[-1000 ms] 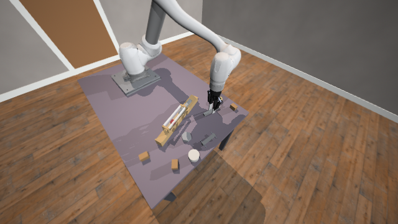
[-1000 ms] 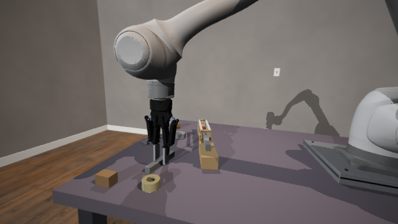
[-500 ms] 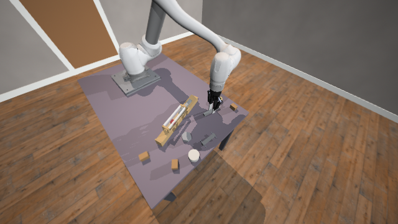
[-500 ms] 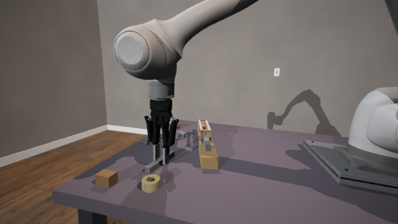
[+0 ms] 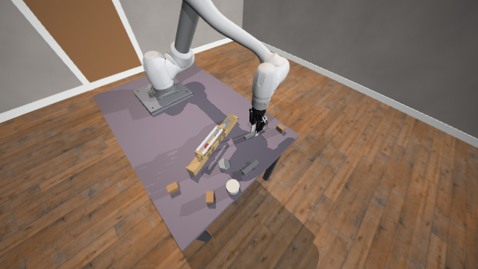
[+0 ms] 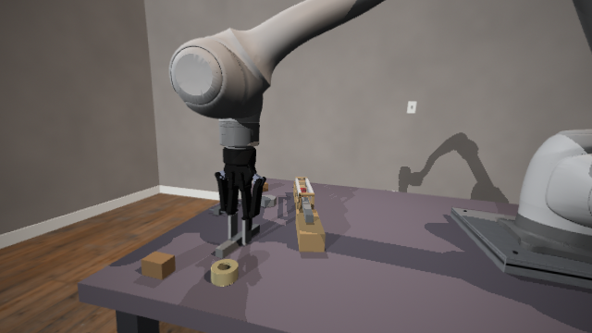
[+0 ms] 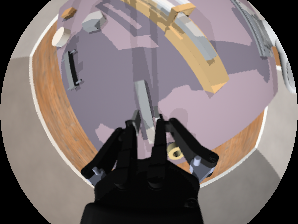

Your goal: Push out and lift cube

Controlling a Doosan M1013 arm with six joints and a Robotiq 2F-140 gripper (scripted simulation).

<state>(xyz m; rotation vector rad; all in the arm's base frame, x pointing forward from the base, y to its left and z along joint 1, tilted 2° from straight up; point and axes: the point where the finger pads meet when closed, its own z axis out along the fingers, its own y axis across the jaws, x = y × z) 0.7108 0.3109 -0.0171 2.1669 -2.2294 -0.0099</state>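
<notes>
The red cube [image 5: 206, 146] [image 6: 302, 190] sits inside the channel between white rails, raised on a long wooden base [image 5: 192, 169] [image 6: 311, 241] [image 7: 212, 81]. A grey strip [image 5: 226, 122] [image 6: 308, 215] [image 7: 202, 46] lies on the base beyond one channel end; the lip cannot be made out. A loose grey bar [image 5: 248, 137] [image 6: 225, 249] [image 7: 142, 92] lies on the table beside the channel. My gripper [image 5: 255, 131] [image 6: 240, 237] [image 7: 147, 113] points down, partly open, its fingertips low on either side of the bar; no grip on it shows.
A tan ring [image 6: 224, 278] and a brown block [image 5: 280, 128] [image 6: 158, 265] lie near my gripper. A grey faceted block [image 5: 224, 164], a dark bracket [image 5: 250, 168], a white cylinder [image 5: 233, 186] and two more brown blocks [image 5: 172, 187] [image 5: 210, 197] stand toward the table's far end.
</notes>
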